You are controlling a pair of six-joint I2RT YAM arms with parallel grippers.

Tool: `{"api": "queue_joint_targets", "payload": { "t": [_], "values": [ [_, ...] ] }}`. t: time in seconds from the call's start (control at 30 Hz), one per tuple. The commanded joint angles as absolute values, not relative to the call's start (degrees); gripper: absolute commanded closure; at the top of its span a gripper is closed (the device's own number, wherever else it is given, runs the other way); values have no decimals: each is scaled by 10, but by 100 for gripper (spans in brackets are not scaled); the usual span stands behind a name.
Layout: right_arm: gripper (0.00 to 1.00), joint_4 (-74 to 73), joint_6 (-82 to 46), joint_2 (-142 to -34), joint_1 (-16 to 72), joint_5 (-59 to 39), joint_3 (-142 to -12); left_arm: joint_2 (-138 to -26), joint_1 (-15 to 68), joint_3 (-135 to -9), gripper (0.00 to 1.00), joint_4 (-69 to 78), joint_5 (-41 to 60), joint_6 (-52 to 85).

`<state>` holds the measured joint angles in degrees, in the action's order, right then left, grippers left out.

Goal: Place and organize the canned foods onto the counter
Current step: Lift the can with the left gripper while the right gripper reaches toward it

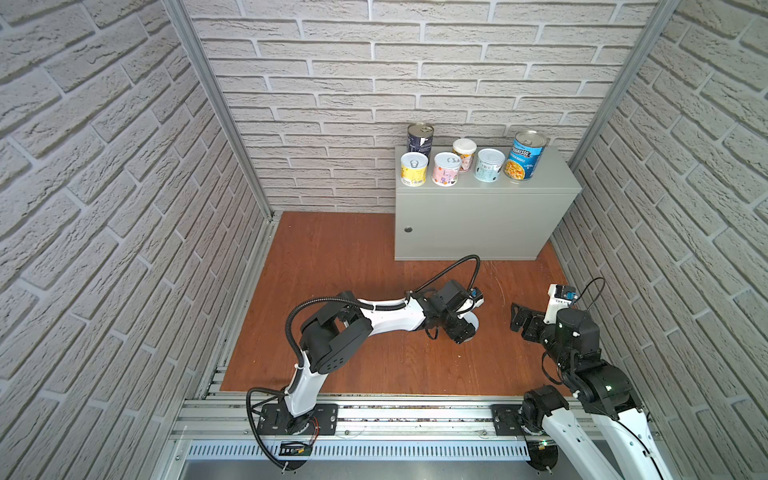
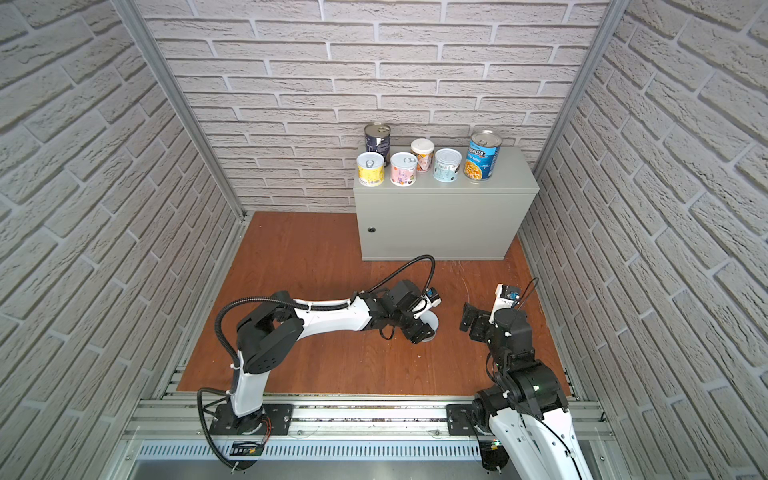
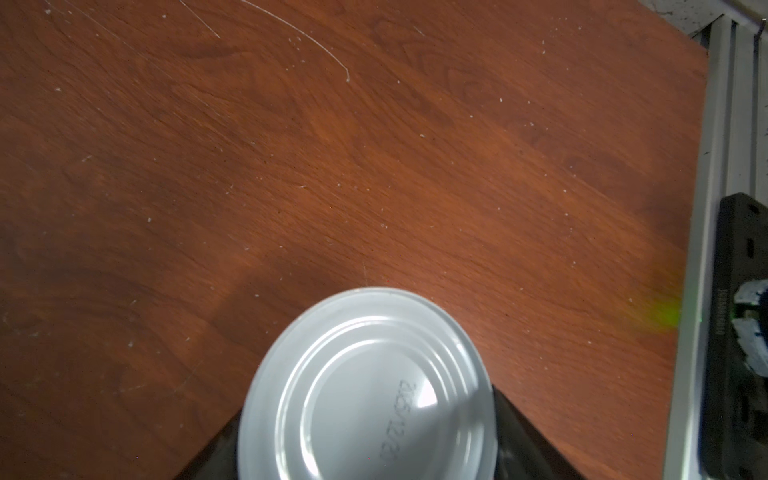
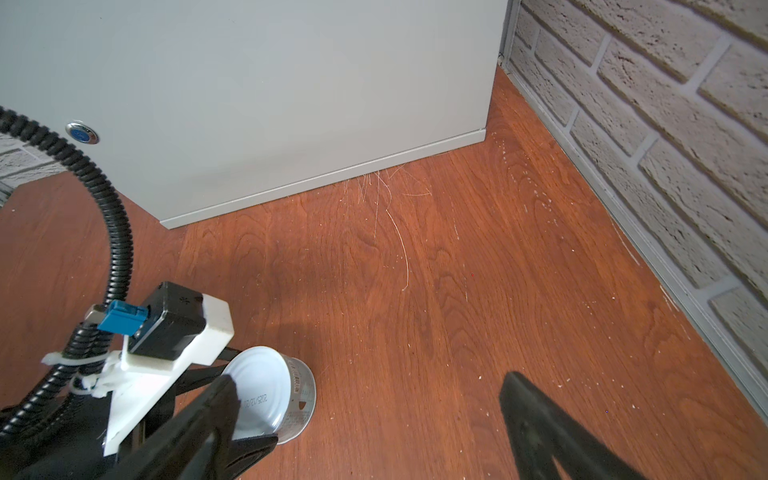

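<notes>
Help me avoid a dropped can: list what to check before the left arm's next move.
1. The can sits between the left hand's fingers: ok, one on each side.
2. Grip firm on the can: cannot tell; the contact is not clear.
3. Can upright on the floor, stamped end up: ok.
4. Right hand out of the way: ok, open, empty and apart from the can.
5. Free spot on the counter: ok, bare top at its right end.
</notes>
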<state>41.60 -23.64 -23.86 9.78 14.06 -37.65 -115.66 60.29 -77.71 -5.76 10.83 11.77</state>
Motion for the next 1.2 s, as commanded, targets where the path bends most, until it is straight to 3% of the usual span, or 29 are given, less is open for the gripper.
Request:
{"api": "queue_joint_targets", "payload": {
  "t": [0.0,0.1,0.3,0.83,1.17],
  "values": [
    [1,399,-241,-238,95,128,-376,-1166,586,-789,40,-52,110,147],
    [1,386,-240,-235,95,106,-363,-1158,562,-772,44,-6,173,210],
    [1,371,-233,-228,95,77,-355,-1139,514,-725,50,44,201,279],
    [1,295,-180,-238,96,-83,-327,-1062,463,-693,51,-19,213,263],
    [0,270,-170,-266,107,-107,-323,-980,425,-668,51,-64,210,273]
  ]
}}
